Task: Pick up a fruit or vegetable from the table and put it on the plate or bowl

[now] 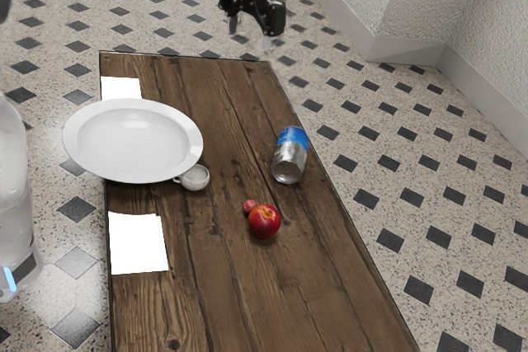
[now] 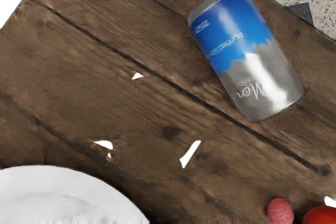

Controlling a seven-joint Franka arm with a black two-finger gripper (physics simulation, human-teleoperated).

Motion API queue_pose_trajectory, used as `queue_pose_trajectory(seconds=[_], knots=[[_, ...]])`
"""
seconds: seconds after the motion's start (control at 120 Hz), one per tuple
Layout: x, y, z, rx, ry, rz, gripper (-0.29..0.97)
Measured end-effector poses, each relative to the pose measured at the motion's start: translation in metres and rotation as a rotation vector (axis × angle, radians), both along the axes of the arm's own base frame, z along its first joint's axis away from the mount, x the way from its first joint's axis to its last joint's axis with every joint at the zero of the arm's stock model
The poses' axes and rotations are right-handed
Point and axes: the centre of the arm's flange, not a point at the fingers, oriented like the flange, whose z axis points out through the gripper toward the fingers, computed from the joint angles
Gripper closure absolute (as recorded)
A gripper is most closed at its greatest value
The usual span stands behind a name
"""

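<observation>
Red and glossy, the round apple rests on the dark wooden plank table, well apart from the black two-finger gripper. The gripper hangs high above the table's far end, its fingers spread wide with nothing between them. A small pinkish-red fruit sits just beside the apple, on the side nearer the fingers. A blue and silver drink can lies tipped over between the fingers and both fruits. The wide white round plate holds nothing. By my reading the task is barely begun: reaching, gripping, lifting, carrying and releasing all remain.
</observation>
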Motion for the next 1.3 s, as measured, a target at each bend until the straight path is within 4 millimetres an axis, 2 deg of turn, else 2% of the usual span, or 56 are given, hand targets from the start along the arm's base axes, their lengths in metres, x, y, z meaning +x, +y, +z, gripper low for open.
queue_pose_trajectory(seconds=[0.058,0.142,0.225,0.283,0.333,0.4,0.458,0.525,0.583,0.617,0.717,0.783,0.867,0.9,0.967,1.017,1.175,1.3], knots=[[-0.012,0.009,0.003,-0.023,0.013,0.197,0.0],[-0.017,0.009,0.003,-0.045,0.037,0.421,0.0],[-0.015,0.004,-0.016,-0.049,0.096,0.602,0.0],[-0.014,-0.02,-0.016,-0.049,0.109,0.671,0.0],[-0.005,-0.045,-0.018,-0.045,0.121,0.683,0.0],[0.033,-0.084,-0.03,-0.022,0.142,0.649,0.0],[0.066,-0.111,-0.06,-0.003,0.175,0.594,0.0],[0.099,-0.149,-0.086,-0.002,0.18,0.509,0.0],[0.118,-0.181,-0.099,-0.011,0.174,0.441,0.0],[0.123,-0.194,-0.102,-0.016,0.163,0.412,0.0],[0.119,-0.227,-0.1,-0.028,0.125,0.337,0.0],[0.112,-0.237,-0.103,-0.025,0.111,0.262,0.0],[0.103,-0.233,-0.1,-0.018,0.089,0.153,0.0],[0.09,-0.228,-0.103,-0.006,0.093,0.112,0.0],[0.053,-0.215,-0.121,0.023,0.103,0.028,0.0],[0.041,-0.217,-0.139,0.033,0.105,-0.051,0.0],[0.032,-0.221,-0.174,0.03,0.09,-0.287,0.0],[0.034,-0.223,-0.181,0.018,0.056,-0.432,0.0]])
